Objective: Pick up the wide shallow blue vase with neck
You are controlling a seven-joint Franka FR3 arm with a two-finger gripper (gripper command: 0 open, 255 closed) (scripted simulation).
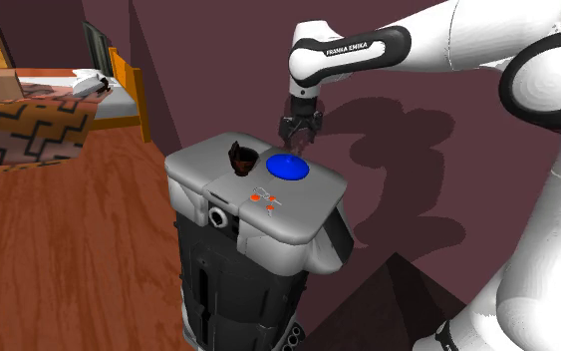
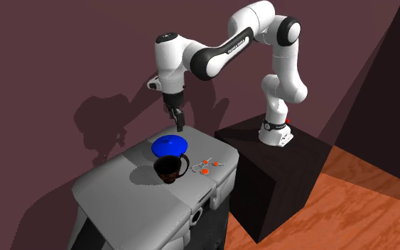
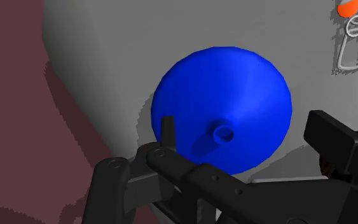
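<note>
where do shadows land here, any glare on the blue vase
Shoulder view: the arm throws a broad dark shadow on the maroon wall. Second exterior view: its shadow falls on the wall left of the gripper, and the dark cup shades the grey top. Wrist view: the blue vase has soft shading, a small shadow beside its neck, no glare.

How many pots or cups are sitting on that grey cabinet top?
2: the blue vase just below the gripper, and a dark mug beside it, apart.

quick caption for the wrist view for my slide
Open gripper poised over the blue vase on a grey top, fingers apart and not touching it.
</note>
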